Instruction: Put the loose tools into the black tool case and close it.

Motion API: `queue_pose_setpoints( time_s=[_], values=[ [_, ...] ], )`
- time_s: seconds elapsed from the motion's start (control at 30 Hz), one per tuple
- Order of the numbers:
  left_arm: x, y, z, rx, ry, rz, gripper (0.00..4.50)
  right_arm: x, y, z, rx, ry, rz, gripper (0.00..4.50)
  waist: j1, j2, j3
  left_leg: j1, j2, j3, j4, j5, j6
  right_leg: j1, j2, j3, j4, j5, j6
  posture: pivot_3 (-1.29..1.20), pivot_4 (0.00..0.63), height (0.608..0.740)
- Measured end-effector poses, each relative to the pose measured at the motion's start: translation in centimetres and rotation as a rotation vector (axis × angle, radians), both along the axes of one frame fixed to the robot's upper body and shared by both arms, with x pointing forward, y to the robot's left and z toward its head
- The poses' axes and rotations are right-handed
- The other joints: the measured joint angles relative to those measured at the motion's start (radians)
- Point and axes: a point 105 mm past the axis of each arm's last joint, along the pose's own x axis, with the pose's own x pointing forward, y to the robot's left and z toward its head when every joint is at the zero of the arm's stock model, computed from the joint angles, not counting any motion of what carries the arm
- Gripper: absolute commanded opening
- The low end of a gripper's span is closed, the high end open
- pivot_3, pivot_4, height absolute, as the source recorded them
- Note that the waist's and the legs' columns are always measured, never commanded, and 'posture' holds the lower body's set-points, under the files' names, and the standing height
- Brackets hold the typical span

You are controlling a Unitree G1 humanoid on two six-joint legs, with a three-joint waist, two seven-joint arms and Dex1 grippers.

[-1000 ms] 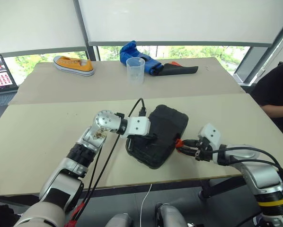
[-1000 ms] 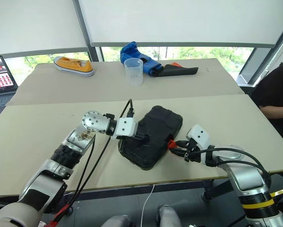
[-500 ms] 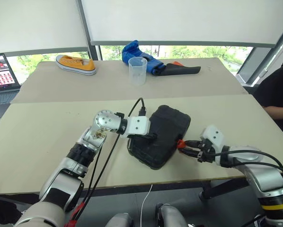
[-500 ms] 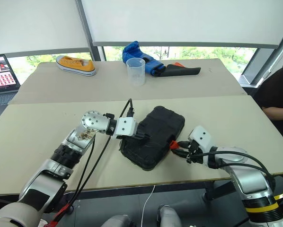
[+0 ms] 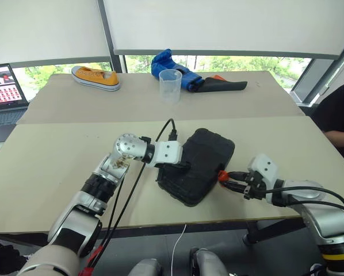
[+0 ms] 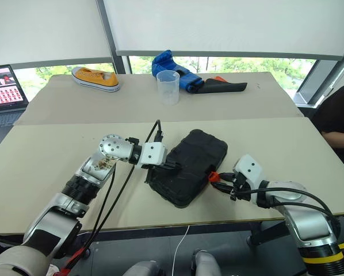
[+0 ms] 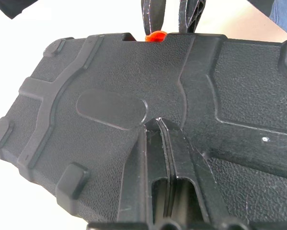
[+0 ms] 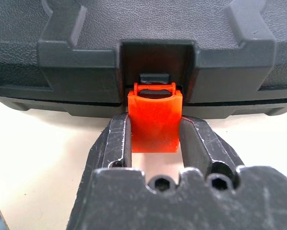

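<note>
The black tool case lies closed on the near table, slanted. My left gripper is shut, its tips resting on the lid near the lid's left edge. At the case's near right edge, my right gripper is shut on the small orange latch, one finger on each side of it. That latch hangs down from its notch in the case rim. The right gripper's fingers also show beyond the case in the left wrist view. The loose tools are out of view.
On the far table stand a clear plastic cup, an orange shoe and a blue glove on a black cloth. A laptop sits far left. A person is at the right edge.
The whole picture has shifted a little. Both grippers keep their places on the case and the latch.
</note>
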Motion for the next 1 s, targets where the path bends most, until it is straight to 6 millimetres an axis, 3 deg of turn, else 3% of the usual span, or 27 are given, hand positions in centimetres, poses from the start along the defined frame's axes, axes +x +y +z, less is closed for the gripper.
queue_pose_setpoints(
  time_s=[0.03, 0.23, 0.4, 0.43, 0.63, 0.77, 1.0],
  values=[
    [0.0, 0.0, 0.0, 0.0, 0.0, 0.0, 0.0, 0.0, 0.0, 0.1, 0.006, 0.002, -0.001, 2.18, 0.0, 0.0, 0.0, 0.0, 0.0, 0.0, 0.0, 0.0, 0.0, 0.0, 0.0, 0.0, 0.0, 0.0, 0.0, 0.0, 0.15, 0.724],
    [0.2, 0.2, -0.1, 0.001, 0.006, 0.009, 0.0, 0.2, -0.1, 2.0, 0.018, -0.06, 0.001, 4.12, -0.002, 0.0, 0.0, 0.001, 0.0, 0.0, 0.001, 0.0, 0.0, 0.001, 0.0, 0.0, 0.0, 0.0, 0.0, 0.0, 0.15, 0.724],
    [0.1, 0.2, -0.1, 0.001, 0.007, 0.008, 0.0, -0.6, -1.2, 1.1, -0.033, 0.002, 0.003, 4.12, -0.002, 0.0, 0.0, 0.001, 0.0, 0.0, 0.001, 0.0, 0.0, 0.001, 0.0, 0.0, 0.0, 0.0, 0.0, 0.0, 0.15, 0.724],
    [0.2, 0.2, -0.1, 0.001, 0.007, 0.009, 0.0, -0.7, -1.3, 1.0, -0.039, 0.009, 0.007, 3.55, -0.003, 0.0, 0.0, 0.001, 0.0, 0.0, 0.001, 0.0, 0.0, 0.001, 0.0, 0.0, 0.0, 0.0, 0.0, 0.0, 0.15, 0.724],
    [0.2, 0.2, -0.1, -0.001, 0.008, 0.012, 0.0, -1.3, -2.1, -0.1, -0.074, 0.062, 0.018, 1.63, -0.003, 0.0, 0.0, 0.001, 0.001, 0.0, 0.001, 0.0, 0.0, 0.001, 0.0, 0.0, 0.0, 0.0, 0.0, 0.0, 0.15, 0.724],
    [0.2, 0.3, -0.1, -0.001, 0.01, 0.015, 0.0, -0.7, -1.5, -0.7, -0.1, 0.052, 0.038, 0.22, -0.004, 0.0, 0.0, 0.001, 0.001, 0.0, 0.001, 0.0, 0.0, 0.001, 0.0, 0.0, 0.0, 0.0, 0.0, 0.0, 0.15, 0.724],
    [0.2, 0.1, -0.1, -0.002, 0.01, 0.011, 0.0, 1.1, 0.1, -2.1, -0.132, 0.04, 0.05, 0.11, -0.005, 0.0, 0.0, 0.001, 0.0, 0.0, 0.002, 0.0, 0.0, 0.001, 0.0, 0.0, 0.001, 0.0, 0.0, 0.0, 0.15, 0.724]
  ],
)
